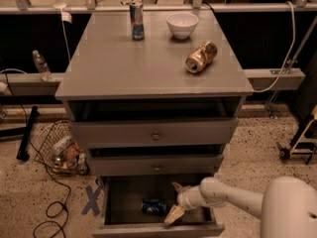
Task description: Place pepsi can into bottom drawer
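The pepsi can lies on its side on the floor of the bottom drawer, which is pulled out. My gripper is inside the drawer, just right of the can and apart from it. It is open and empty, with one fingertip up and the other low near the drawer front. My white arm reaches in from the lower right.
On the cabinet top stand a slim blue-silver can and a white bowl, and a gold-brown can lies on its side. The two upper drawers are slightly open. A wire basket and cables sit on the floor to the left.
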`<state>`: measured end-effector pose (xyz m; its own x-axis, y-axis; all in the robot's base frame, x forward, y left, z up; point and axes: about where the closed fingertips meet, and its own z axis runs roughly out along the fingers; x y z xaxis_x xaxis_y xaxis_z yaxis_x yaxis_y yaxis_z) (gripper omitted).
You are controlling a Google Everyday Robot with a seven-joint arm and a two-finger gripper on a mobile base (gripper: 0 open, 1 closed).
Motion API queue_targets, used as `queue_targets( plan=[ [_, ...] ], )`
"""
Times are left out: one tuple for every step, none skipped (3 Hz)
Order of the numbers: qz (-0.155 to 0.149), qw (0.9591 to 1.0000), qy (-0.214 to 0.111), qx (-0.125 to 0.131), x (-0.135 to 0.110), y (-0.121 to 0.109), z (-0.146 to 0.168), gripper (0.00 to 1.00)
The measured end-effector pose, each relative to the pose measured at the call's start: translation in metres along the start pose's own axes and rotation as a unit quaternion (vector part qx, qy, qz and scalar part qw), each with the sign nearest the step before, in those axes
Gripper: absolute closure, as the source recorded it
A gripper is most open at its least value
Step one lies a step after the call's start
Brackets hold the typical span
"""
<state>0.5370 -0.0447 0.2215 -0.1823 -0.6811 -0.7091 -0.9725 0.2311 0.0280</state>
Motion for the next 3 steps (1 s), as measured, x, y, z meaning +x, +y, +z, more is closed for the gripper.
queue_targets(
  plan=[
    [0.030, 0.9991, 0.000, 0.030, 0.025, 0.000, -0.041, 0.00],
    [0.065, 0.9953, -0.004, 0.072, 0.056, 0.001, -0.095, 0.00],
    [0.065, 0.9951, -0.003, 0.074, 0.056, 0.000, -0.098, 0.00]
  ],
)
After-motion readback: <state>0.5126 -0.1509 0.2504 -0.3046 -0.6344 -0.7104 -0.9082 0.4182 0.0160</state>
